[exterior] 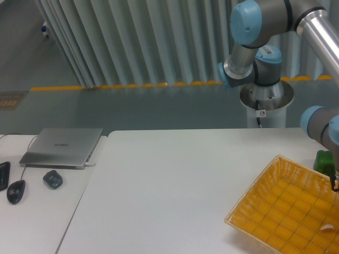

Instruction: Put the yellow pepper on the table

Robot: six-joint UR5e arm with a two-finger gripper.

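A UR5e arm (318,32) reaches toward the yellow basket (286,206) on the white table (169,185), apparently seeking the yellow pepper, which, like the gripper's jaws, lies out of view.

Even cool light, soft shadows, mild blur

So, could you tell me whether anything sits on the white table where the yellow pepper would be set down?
Nothing visible does: the table left of the yellow basket is bare. The pepper itself and the gripper are out of view at the right edge.
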